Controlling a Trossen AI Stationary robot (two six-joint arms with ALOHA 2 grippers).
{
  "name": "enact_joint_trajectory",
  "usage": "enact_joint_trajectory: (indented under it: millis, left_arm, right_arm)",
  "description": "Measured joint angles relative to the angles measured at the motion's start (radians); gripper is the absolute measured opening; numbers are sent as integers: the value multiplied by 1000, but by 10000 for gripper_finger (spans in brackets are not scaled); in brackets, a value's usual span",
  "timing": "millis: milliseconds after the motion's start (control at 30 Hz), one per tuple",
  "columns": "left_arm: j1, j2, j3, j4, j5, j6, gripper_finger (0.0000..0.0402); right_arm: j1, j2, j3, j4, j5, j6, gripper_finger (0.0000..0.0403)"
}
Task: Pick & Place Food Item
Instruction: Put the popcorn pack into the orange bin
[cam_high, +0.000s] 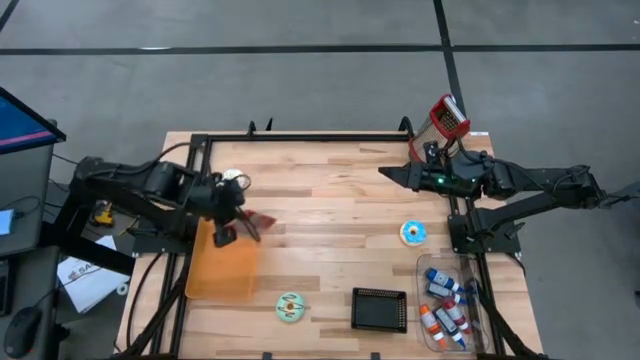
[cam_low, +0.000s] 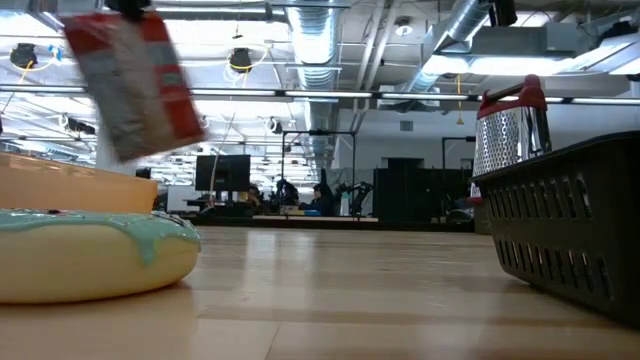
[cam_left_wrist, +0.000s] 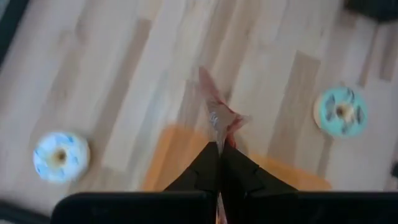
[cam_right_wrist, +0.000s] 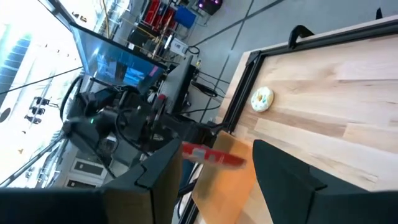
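Note:
A red food packet (cam_high: 258, 222) is lifted off the table in my left gripper (cam_high: 228, 218), which is shut on it above the far end of the orange tray (cam_high: 222, 265). The low view shows the packet (cam_low: 135, 80) tilted, high above the tray (cam_low: 60, 185). The left wrist view shows it edge-on (cam_left_wrist: 216, 112) past the shut fingers. My right gripper (cam_high: 388, 173) is open and holds nothing; it hovers over the table's far right part, pointing left. Its wrist view shows the packet (cam_right_wrist: 211, 155) and tray (cam_right_wrist: 233, 180) across the table. My left gripper pinches the red packet between its two fingers (cam_left_wrist: 239, 171), at the packet's near edge (cam_left_wrist: 221, 138). The fingers come from above, slanting down. The packet is lifted clear, tilted, above the orange tray (cam_left_wrist: 180, 165).
A white donut (cam_high: 235, 180) lies beyond the tray, a blue one (cam_high: 413, 233) at mid-right, a green one (cam_high: 290, 307) near the front. A black basket (cam_high: 379, 309), a clear bin of bottles (cam_high: 450, 300) and a red-handled grater (cam_high: 447, 118) are on the right.

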Motion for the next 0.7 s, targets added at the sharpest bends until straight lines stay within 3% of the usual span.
enact_joint_trajectory:
  millis: [300, 467, 700]
  left_arm:
    - [-236, 10, 3, -151, -21, -267, 0]
    - [-274, 49, -61, -182, -12, -281, 0]
    - [-276, 78, -244, -121, 7, -279, 0]
  right_arm:
    - [-5, 0, 0, 3, -9, 4, 189]
    - [-5, 0, 0, -3, -10, 4, 189]
    - [-4, 1, 0, -14, -22, 0, 189]
